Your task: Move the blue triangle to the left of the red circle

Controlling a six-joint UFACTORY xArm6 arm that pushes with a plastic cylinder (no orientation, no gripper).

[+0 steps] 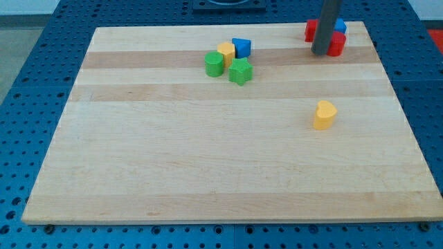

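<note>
The wooden board (228, 173) lies on a blue perforated table (28, 83). The dark rod (328, 24) descends from the view's top edge at the board's top right corner. My tip (321, 52) rests on the board surface among a tight group of blocks there. The rod carries no jaws and holds nothing; it only makes side contact.

Top right group:
- A red block (312, 30) shows at the view's left of the rod; its shape cannot be made out.
- A second red block (337, 44) sits just to the view's right of my tip, touching or nearly touching it.
- A blue block (340, 26) shows above the second red block, partly hidden by the rod; its shape cannot be confirmed.

Top centre group, well apart from my tip:
- A blue block (241, 48) at the group's upper right.
- A yellow block (225, 53) just to its left.
- A green round block (214, 64) at the lower left.
- A green star-like block (240, 71) at the lower right.

A yellow heart-shaped block (324, 115) stands alone on the board's right half, below my tip
</note>
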